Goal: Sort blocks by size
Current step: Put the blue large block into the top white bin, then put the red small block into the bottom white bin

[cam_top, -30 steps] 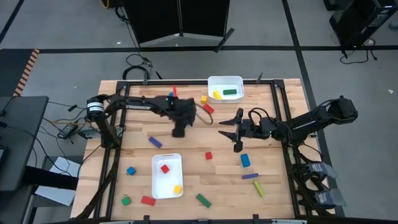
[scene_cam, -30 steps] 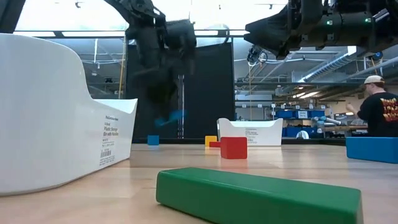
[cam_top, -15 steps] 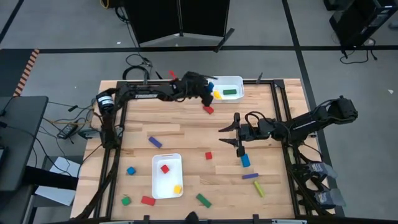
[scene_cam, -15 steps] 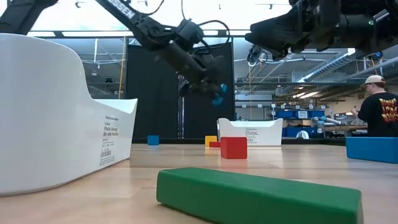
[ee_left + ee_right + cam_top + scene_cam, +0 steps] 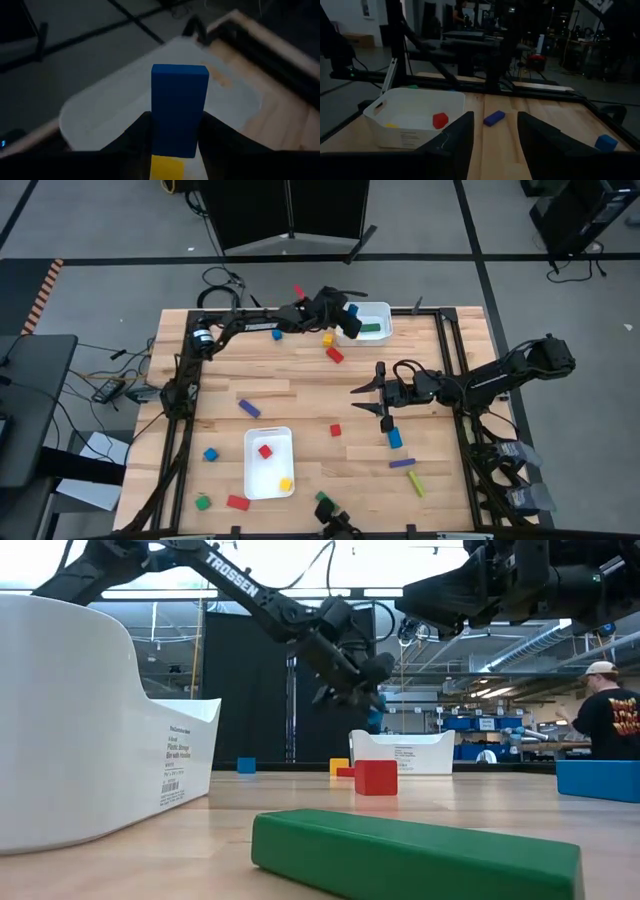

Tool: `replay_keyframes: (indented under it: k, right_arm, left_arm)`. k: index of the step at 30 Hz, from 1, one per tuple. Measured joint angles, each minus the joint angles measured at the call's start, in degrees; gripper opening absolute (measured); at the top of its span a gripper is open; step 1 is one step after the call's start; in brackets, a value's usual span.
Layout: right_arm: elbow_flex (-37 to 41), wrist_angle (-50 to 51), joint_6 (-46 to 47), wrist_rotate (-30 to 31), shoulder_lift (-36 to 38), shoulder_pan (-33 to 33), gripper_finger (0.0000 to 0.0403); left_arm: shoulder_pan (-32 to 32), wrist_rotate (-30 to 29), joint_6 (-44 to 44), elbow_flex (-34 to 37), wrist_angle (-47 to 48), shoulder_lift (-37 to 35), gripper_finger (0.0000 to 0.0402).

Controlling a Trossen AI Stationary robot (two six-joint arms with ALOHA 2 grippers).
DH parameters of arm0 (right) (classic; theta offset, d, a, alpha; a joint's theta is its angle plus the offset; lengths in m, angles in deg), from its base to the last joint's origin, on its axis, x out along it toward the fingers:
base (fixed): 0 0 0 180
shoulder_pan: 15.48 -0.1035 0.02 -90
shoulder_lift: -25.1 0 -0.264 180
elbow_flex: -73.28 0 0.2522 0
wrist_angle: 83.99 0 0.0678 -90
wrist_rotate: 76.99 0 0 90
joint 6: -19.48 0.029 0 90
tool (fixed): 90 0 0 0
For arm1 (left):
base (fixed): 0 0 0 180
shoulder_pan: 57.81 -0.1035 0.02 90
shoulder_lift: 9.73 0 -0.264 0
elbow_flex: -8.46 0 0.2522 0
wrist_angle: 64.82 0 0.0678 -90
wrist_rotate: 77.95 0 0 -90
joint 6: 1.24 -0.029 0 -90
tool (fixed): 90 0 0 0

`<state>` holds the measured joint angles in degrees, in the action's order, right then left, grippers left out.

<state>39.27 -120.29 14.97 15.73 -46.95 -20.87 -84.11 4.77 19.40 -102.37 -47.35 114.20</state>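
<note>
My left gripper [image 5: 350,321] reaches over the far white tray [image 5: 378,313], shut on a blue bar [image 5: 179,100]. The bar also shows in the low view [image 5: 375,721]. A green bar [image 5: 372,328] lies in that tray, and a yellow block [image 5: 167,167] shows below the blue bar. My right gripper [image 5: 372,396] hovers open and empty over the table's right middle, just beyond a blue bar [image 5: 393,437] lying on the wood. The near white tray [image 5: 252,480] holds a red cube [image 5: 265,450] and a yellow cube [image 5: 285,483]. My left gripper pinches the blue bar between its two fingers [image 5: 137,135], one on each long side, at the bar's near end [image 5: 175,145]. The bar's other end sticks out past the fingertips. The bar is lifted clear above the far tray.
Loose blocks lie on the wood: a red bar [image 5: 334,355], a yellow cube [image 5: 327,339], a purple bar [image 5: 249,408], a red cube [image 5: 336,429], a purple bar [image 5: 402,463], a yellow-green bar [image 5: 416,484], a blue cube [image 5: 211,453], a green cube [image 5: 203,502]. A person [image 5: 612,710] stands far behind.
My left gripper has swung from the table's middle toward the far edge and to the right, carrying the blue bar clear of the table, and now hangs over the far white tray.
</note>
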Motion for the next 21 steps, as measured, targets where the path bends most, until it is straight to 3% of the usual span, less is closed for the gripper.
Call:
replay_keyframes:
  k: [2,8,11,15,21]
  right_arm:
    - [0.00,0.37,0.00,0.00,0.00,0.00,0.0165]
    - [0.00,0.86,0.00,0.00,0.00,0.00,0.0163]
    - [0.00,0.91,0.02,0.00,0.00,0.00,0.0161]
    - [0.00,0.97,0.04,0.02,0.00,-0.11,0.0162]
    - [0.00,1.09,0.24,0.00,0.00,-0.15,0.0163]
  left_arm:
    - [-0.16,-0.99,0.14,-0.13,-0.29,0.02,0.0150]
    - [-0.60,-0.35,-2.26,0.04,1.64,0.11,0.0298]
    - [-0.55,0.07,-2.49,0.02,1.84,-0.23,0.0337]
    - [-0.63,0.14,-5.12,0.24,3.08,-1.95,0.0335]
    - [-0.63,0.37,-8.46,6.03,2.23,-12.33,0.0273]
